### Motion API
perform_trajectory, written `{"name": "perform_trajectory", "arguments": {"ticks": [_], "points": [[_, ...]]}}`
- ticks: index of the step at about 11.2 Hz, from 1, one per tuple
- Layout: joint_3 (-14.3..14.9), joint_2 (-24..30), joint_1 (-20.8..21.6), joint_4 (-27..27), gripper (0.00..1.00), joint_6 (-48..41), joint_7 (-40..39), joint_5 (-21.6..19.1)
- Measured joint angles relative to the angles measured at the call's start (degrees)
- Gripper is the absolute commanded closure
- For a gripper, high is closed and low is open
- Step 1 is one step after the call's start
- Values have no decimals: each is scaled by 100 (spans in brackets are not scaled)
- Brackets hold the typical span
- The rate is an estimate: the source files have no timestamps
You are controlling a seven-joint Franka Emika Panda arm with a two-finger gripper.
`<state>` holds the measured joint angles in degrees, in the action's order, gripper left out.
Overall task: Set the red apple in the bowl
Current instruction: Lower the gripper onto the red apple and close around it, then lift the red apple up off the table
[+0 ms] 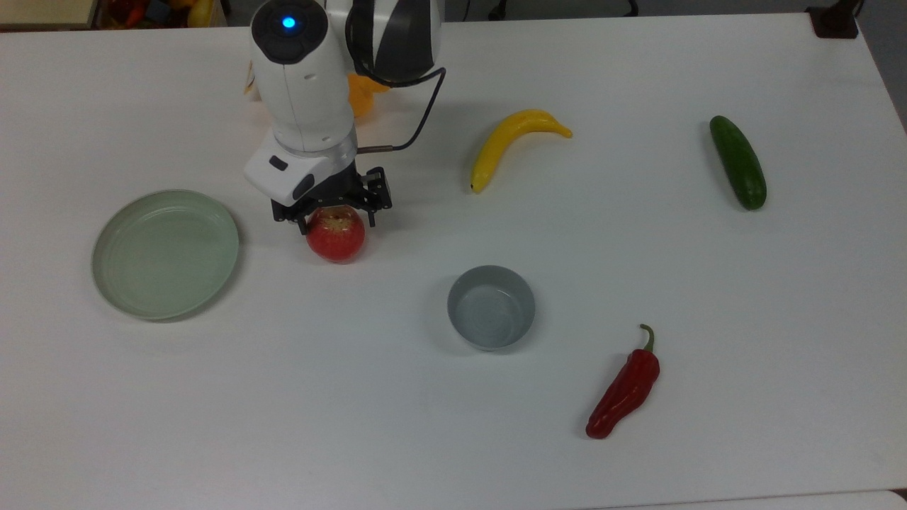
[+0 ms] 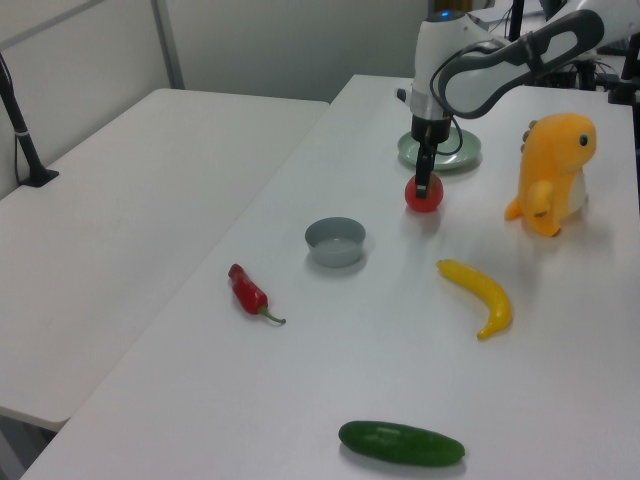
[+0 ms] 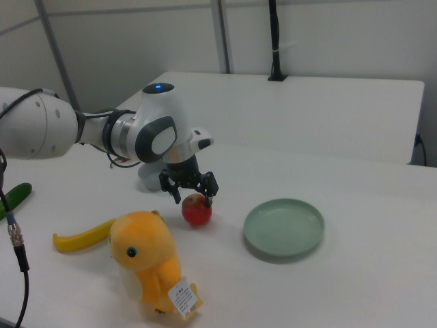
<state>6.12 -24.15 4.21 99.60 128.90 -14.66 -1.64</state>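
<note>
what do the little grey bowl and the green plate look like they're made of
The bowl looks like moulded plastic or glazed ceramic: even grey-blue colour, smooth inside with soft sheen. The green plate looks like the same sort of ware: uniform pale green, faint concentric rings, dull gloss. The look alone doesn't settle which.

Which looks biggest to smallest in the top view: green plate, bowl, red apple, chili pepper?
1. Green plate, widest by far.
2. Chili pepper and bowl: the chili is longer but thin, the bowl rounder; unsure between them.
3. Red apple, smallest, partly covered by the gripper.
</note>
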Motion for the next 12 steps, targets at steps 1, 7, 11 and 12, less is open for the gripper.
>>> {"name": "perform_trajectory", "arguments": {"ticks": [1, 7, 11, 12], "points": [[0, -67, 19, 5, 0, 159, 6, 0], [2, -136, 22, 80, 91, 258, 20, 507], [4, -127, 16, 80, 94, 257, 19, 512], [5, -105, 7, 78, 94, 258, 19, 512]]}}
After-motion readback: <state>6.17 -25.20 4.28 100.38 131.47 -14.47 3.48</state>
